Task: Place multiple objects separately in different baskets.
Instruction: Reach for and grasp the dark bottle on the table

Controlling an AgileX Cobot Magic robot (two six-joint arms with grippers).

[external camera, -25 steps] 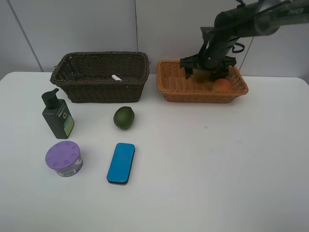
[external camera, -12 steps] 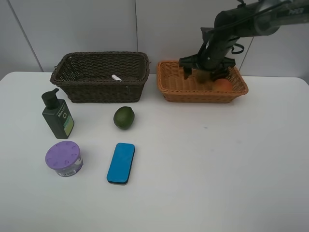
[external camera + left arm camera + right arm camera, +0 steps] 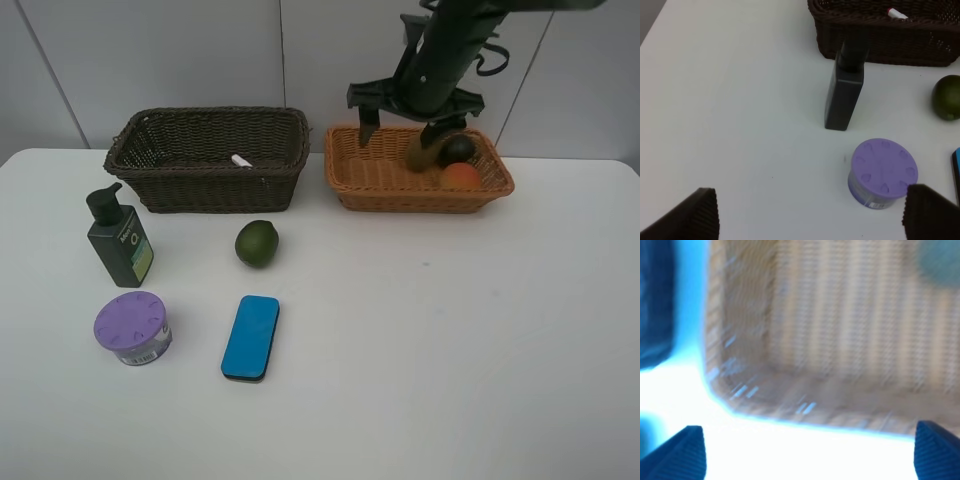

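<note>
My right gripper hangs open and empty above the light orange basket. In that basket lie the brown kiwi, the dark mangosteen and the orange-red peach. The dark brown basket holds the white-pink marker. On the table lie the green lime, pump bottle, purple-lidded tub and blue eraser. My left gripper is open over the table near the tub and bottle. The right wrist view is blurred and shows the orange basket.
The white table runs from the baskets to the front edge, with a grey panelled wall behind the baskets. The right arm reaches in from the upper right. The left arm does not show in the exterior high view.
My right gripper has risen out of the light orange basket and shifted left, still open. The kiwi and mangosteen now show in the basket. The left side has not changed.
</note>
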